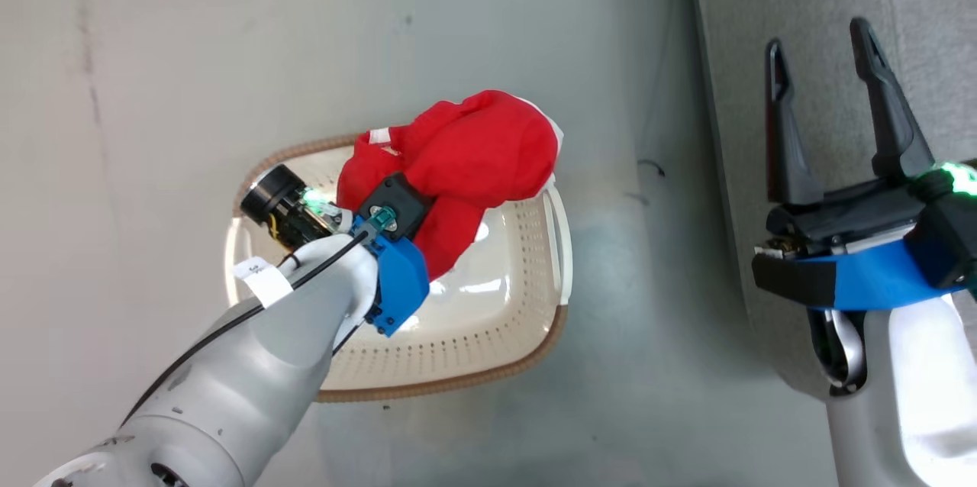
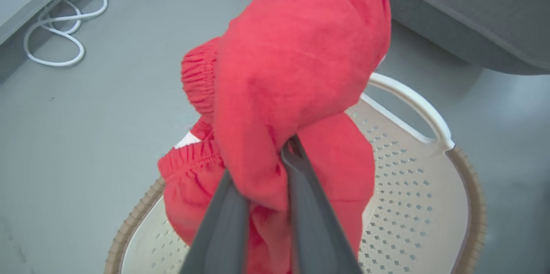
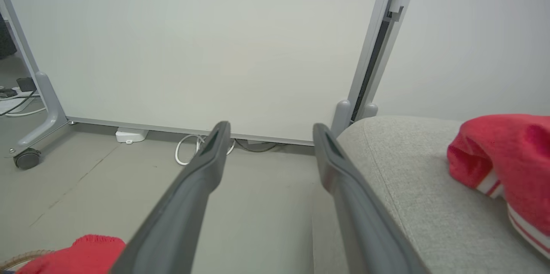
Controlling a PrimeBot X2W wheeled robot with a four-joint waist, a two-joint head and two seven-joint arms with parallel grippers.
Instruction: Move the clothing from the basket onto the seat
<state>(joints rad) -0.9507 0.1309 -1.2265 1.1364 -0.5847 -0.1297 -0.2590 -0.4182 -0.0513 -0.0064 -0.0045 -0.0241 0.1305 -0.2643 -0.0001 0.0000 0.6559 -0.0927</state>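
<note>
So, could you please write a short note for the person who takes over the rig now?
Left gripper: jaws shut on the red garment, held up over the basket.
Right gripper: jaws open, empty, by the edge of the seat.
Done: the striped garment lies on the seat.
Left to do: carry the red garment over to the seat and release it.

No legible text, brand, number or sign is showing in any of the views; a small white tag (image 1: 261, 278) wrapped round the black cable (image 1: 229, 323) on the left forearm (image 1: 252, 372) is carrying a few dark printed marks, too small and blurred to make out.
</note>
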